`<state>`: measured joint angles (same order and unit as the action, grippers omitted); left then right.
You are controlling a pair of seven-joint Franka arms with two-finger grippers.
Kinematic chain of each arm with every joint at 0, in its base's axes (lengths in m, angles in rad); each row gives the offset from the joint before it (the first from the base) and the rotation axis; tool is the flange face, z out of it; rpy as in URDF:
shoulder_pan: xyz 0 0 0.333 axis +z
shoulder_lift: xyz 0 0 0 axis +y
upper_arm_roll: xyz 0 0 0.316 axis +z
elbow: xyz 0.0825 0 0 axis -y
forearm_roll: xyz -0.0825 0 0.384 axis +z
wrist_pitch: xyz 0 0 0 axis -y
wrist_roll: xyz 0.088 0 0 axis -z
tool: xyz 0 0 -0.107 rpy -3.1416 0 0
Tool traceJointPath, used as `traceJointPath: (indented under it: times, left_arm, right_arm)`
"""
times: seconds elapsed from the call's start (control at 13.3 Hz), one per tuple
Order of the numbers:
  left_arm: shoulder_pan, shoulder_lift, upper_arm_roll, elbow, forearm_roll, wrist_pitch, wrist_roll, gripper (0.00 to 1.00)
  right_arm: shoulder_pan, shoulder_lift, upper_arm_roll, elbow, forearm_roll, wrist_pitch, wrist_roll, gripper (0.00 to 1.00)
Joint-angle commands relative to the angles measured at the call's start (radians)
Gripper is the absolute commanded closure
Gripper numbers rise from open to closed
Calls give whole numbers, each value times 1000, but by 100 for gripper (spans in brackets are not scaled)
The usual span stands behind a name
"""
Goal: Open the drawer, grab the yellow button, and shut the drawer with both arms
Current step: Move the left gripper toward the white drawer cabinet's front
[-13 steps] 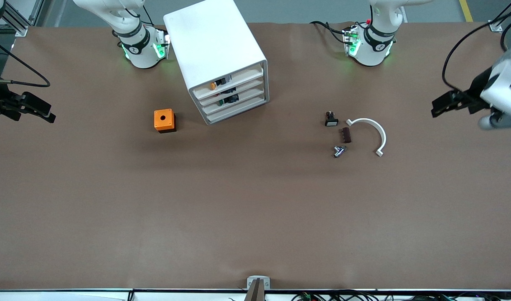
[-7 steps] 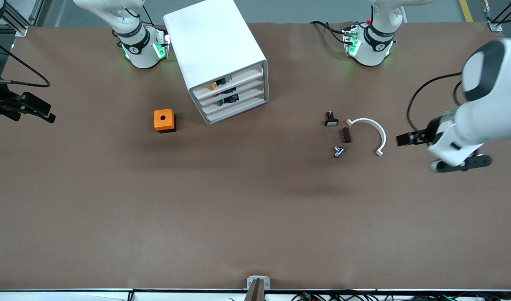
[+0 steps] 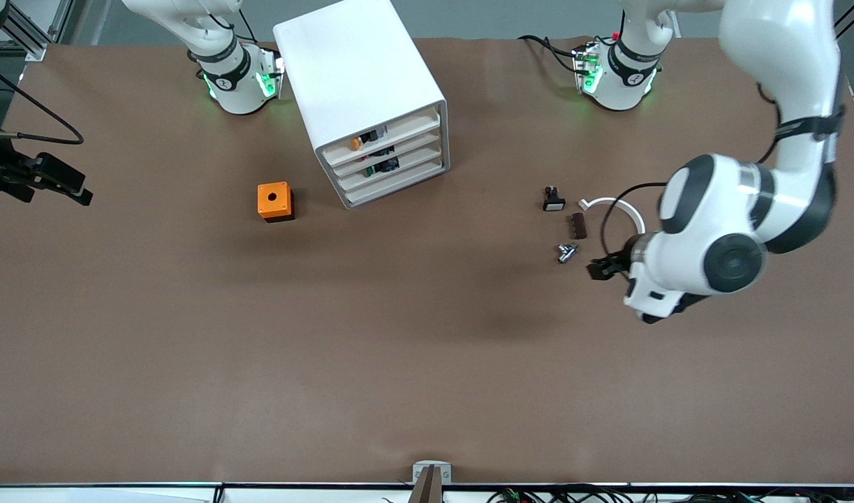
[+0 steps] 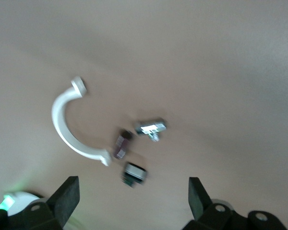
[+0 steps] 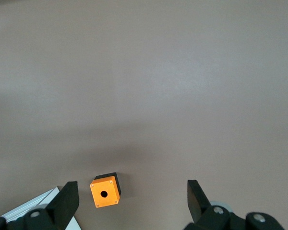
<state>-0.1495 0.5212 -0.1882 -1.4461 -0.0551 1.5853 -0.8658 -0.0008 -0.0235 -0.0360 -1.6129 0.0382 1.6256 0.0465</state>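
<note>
**A:** Since nothing's been gripped, both arms are just staging. Left gripper (image 3: 598, 270) is up over the table beside the loose parts toward the left arm's end, fingers (image 4: 67, 199) spread wide, nothing between them.

**B:** And the right?

**A:** Right gripper (image 3: 70, 188) waits at the right arm's end of the table, fingers (image 5: 65, 201) spread too, empty. Its wrist view shows the orange cube (image 5: 105, 190) on the table below it.

**B:** Where's the button?

**A:** Button (image 3: 356, 143) sits in the top drawer (image 3: 385, 136) of the white cabinet (image 3: 360, 84) — orange cap shows at the drawer front. Drawer looks shut or barely out; can't tell which. Cabinet's turned at an angle, front facing mostly the table's near edge and only a little toward the left arm's end, so I'd guess the left arm does the pulling.

**B:** The loose parts?

**A:** White curved bracket (image 3: 622, 209), small dark block (image 3: 579, 225), metal fitting (image 3: 566, 252), black-and-white switch (image 3: 553, 200) — clustered, not touching, none part of this job.

**B:** Any labels?

**A:** None readable — plain white cabinet, no writing on the cube.
</note>
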Motion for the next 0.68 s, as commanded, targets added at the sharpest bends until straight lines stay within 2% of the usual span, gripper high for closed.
traceJointPath:
  times: [0.0, 0.15, 0.3, 0.45, 0.6]
  left_arm:
    - [-60, 77, 1, 41, -106, -16, -213, 0]
    - [-117, 111, 0, 44, -185, 13, -380, 0]
    - [-182, 135, 1, 44, -328, 57, -593, 0]
    - [-217, 145, 1, 46, -418, 68, -741, 0]
    - [-232, 151, 1, 46, -556, 68, -891, 0]
  right_arm:
    - [-16, 8, 16, 5, 8, -10, -14, 0]
    - [-16, 13, 15, 4, 2, -10, -16, 0]
    - [-16, 13, 13, 4, 0, -15, -16, 0]
    - [-16, 13, 13, 2, 2, -24, -13, 0]
    - [-16, 16, 11, 1, 2, -26, -13, 0]
